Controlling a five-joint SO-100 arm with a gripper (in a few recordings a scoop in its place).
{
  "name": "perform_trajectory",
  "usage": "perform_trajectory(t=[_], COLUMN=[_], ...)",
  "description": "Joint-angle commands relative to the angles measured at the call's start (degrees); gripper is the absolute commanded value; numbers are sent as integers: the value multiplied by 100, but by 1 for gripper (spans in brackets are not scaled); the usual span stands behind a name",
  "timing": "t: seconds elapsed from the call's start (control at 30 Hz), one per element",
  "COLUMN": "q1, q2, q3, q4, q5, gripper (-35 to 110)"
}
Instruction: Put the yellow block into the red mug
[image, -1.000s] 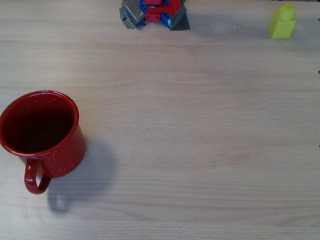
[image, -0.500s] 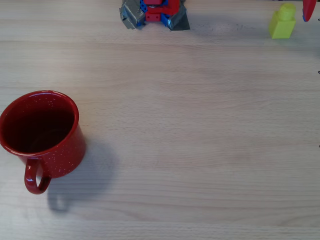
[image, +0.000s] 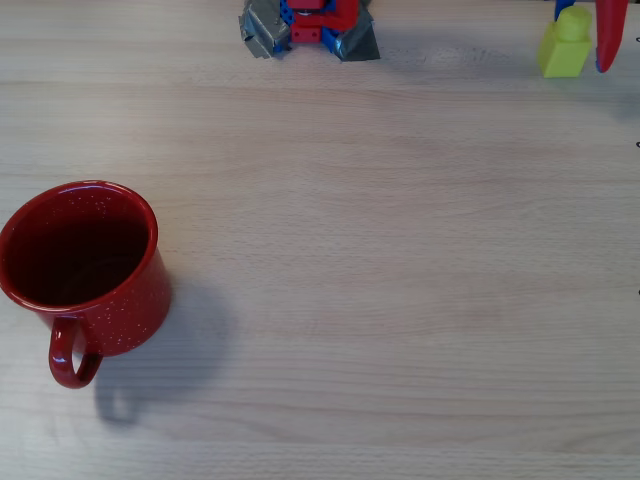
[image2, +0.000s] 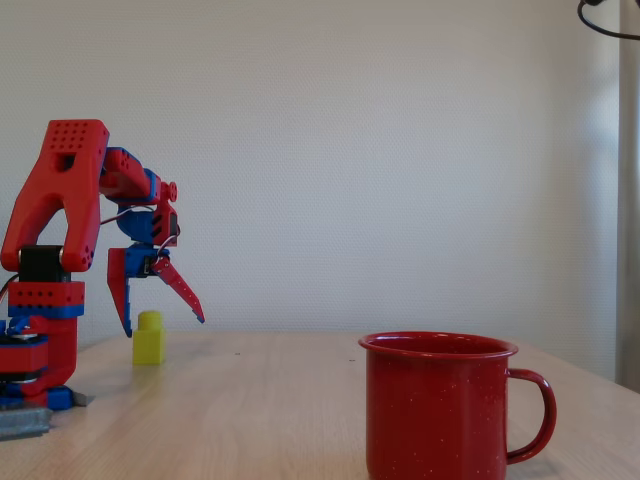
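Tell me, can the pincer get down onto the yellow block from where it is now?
Probably yes. The pincer hangs open just above the yellow block, one finger already beside it in the overhead view. Nothing lies between them; the red mug stands far off.

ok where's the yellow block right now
The yellow block stands on the table at the top right of the overhead view, beside the open end effector and far from the red mug.

Yellow-green block (image: 564, 44), glossy red white-speckled mug (image2: 440, 405), red-and-blue hand (image2: 161, 308), pale wood-grain table (image: 400, 250).
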Motion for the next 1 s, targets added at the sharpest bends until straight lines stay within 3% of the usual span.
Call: perform_trajectory(t=[0.0,0.5,0.97], q1=[88,176,264], q2=[211,-44,18], q3=[-79,-62,105], q4=[-35,-387,-642], q5=[123,132,360], gripper=[44,40,10])
